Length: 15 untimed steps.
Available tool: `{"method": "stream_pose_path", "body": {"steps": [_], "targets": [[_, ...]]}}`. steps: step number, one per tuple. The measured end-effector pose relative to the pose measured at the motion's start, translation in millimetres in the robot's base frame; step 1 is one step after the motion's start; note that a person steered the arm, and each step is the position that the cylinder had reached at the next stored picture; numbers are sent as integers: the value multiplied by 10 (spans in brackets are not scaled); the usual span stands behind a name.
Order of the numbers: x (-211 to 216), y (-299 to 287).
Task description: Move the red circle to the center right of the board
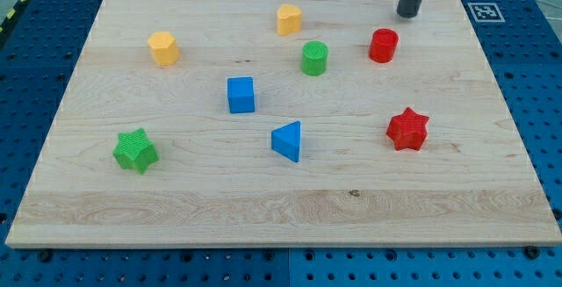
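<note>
Wooden board (492,199) on a blue perforated bench (540,76). My tip (407,13) rests near the view's top right, just above and right of the red circle (383,46), apparently not touching it. The rod carries no fingers, so there is no open or closed state to tell. Red star (407,129) lies below the circle; green circle (314,58) to its left; blue triangle (288,140) nearer the view's bottom

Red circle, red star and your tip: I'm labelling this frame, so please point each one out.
red circle (383,46), camera view, on its front side wall.
red star (407,129), camera view, middle of the star.
my tip (408,13), camera view, the rod's very lower end.
</note>
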State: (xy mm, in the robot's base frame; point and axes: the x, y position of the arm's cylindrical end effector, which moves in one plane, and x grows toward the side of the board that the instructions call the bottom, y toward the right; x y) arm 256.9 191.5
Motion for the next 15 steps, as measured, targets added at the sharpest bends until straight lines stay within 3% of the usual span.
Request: {"method": "stream_pose_path", "body": {"steps": [3,8,15], "targets": [[36,-357],[214,-396],[761,-690]]}}
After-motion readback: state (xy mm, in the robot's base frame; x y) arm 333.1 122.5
